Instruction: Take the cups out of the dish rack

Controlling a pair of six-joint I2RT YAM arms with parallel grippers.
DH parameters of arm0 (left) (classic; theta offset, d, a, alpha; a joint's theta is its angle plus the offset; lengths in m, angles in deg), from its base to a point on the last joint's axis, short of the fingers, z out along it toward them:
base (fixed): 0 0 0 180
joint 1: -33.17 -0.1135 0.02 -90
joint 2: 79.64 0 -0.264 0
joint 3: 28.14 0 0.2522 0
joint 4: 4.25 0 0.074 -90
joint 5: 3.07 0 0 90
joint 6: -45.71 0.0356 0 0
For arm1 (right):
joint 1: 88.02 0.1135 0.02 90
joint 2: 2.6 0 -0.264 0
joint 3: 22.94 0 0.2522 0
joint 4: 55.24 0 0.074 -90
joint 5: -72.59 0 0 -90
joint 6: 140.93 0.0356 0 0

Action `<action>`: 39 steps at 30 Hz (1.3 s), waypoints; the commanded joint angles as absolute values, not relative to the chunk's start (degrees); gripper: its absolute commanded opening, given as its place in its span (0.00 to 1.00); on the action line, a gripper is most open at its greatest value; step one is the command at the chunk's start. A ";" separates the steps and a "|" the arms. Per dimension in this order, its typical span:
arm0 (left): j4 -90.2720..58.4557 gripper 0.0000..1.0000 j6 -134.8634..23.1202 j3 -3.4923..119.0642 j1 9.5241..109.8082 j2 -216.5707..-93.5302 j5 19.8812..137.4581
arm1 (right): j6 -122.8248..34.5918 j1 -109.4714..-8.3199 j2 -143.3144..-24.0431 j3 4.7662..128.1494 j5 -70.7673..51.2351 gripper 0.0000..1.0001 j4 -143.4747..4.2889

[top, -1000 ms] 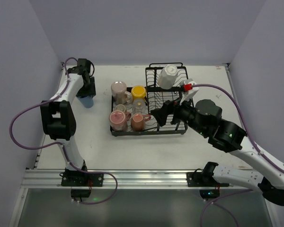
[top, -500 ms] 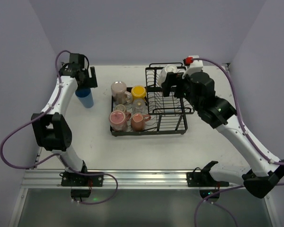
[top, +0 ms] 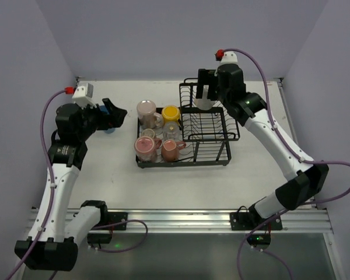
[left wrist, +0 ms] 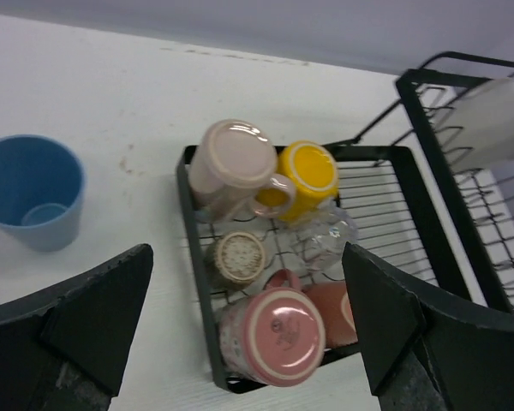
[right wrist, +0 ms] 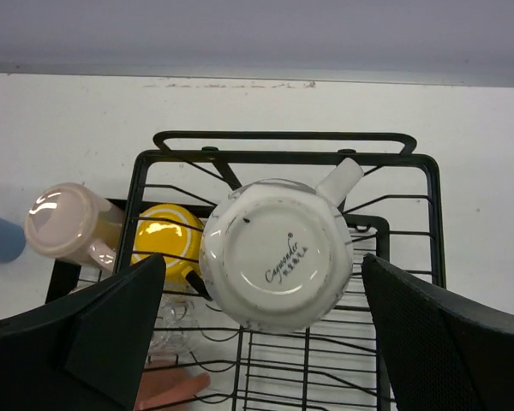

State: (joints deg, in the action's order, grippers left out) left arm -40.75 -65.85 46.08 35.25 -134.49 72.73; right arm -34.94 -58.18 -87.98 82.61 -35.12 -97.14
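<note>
- the blue tumbler stands on the white desk, mouth up, well apart from the dish rack; it looks like smooth plastic, so i think it is light and not easy to break
- the left pincer is wide open and holds nothing; it hangs over the desk near the blue tumbler, to the left of the rack
- in the tray a pale pink mug sits bottom up, touching the yellow mug; both are shiny and hard, so they may slip and could chip; i would take one by its wall or rim, as the handles are tucked between them
- the clear glass lies on the wires just beside the yellow mug; it is hard to see and looks thin, so i think it needs the softest squeeze
- a small speckled cup sits in the middle; the near pink mug and the reddish mug are side by side and close, with little room for fingers
- the white mug sits bottom up in the raised wire basket, its handle pointing to the far corner; it looks thick, heavy and glossy; its round sides seem the best place to hold
- the right pincer is wide open right over the white mug, not touching it
</note>
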 commanded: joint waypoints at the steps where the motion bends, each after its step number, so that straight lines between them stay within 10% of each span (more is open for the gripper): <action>1: -31.82 0.96 -71.36 39.16 35.63 -131.60 58.03 | -35.90 -58.75 -91.54 86.97 -36.83 0.99 -97.56; 11: -23.38 0.96 -79.09 35.80 42.74 -129.30 47.99 | -34.50 -59.11 -97.69 89.96 -38.85 0.95 -97.91; 19: -13.11 0.90 -85.94 33.96 47.49 -130.00 48.35 | -32.83 -59.11 -89.54 84.36 -38.69 0.17 -87.56; 39: 11.50 0.85 -101.94 35.71 64.45 -140.98 52.65 | -5.77 -58.76 -61.05 57.37 -11.20 0.05 -59.87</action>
